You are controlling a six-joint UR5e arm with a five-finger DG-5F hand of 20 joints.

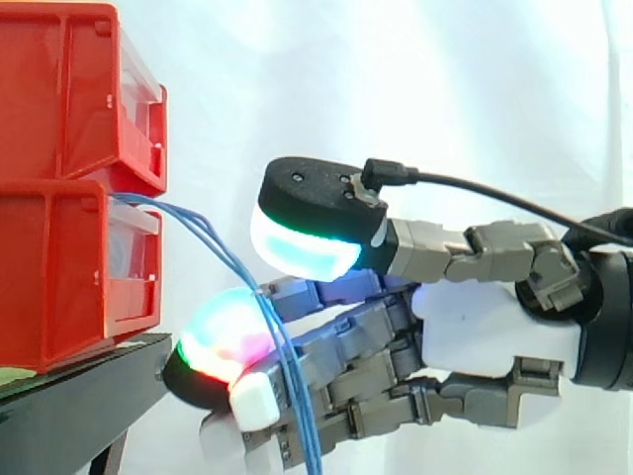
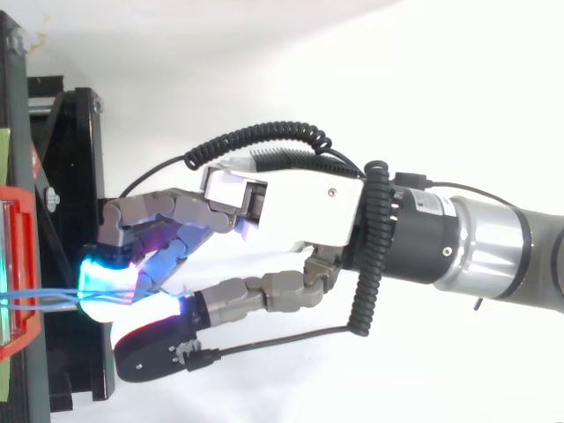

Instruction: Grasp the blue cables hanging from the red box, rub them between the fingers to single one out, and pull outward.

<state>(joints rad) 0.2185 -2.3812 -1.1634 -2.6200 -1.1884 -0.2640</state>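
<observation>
1. Your hand (image 1: 485, 317) was closed to a pinch. The thumb pad (image 1: 302, 242) sat on top and a finger pad (image 1: 223, 332) sat below, with barely a sliver between them.
2. The blue cables (image 2: 44, 298) ran through that sliver. From above, they ended right where the white thumb pad met the cyan-lit finger pad, so you had them nipped between the two.
3. The remaining fingers were loosely curled underneath. In the side view, the free lengths of the cables hung down across the front of those fingers to the bottom edge.
4. The cables came out at the front of the two stacked red bins (image 1: 59, 267), from the seam where the upper one sits on the lower. They curved outward and down to the pinch.
5. The hand lay roughly level with its thumb uppermost and its fingers pointing at the bins. Its pads were near the bin fronts but apart from them.
6. The lower finger pad was close by the edge of the black stand (image 1: 79, 391). You could not tell whether it touched.
7. The arm (image 2: 493, 247) reached in from the right, about in line with the hand, in front of the white curtain (image 1: 396, 79).
</observation>
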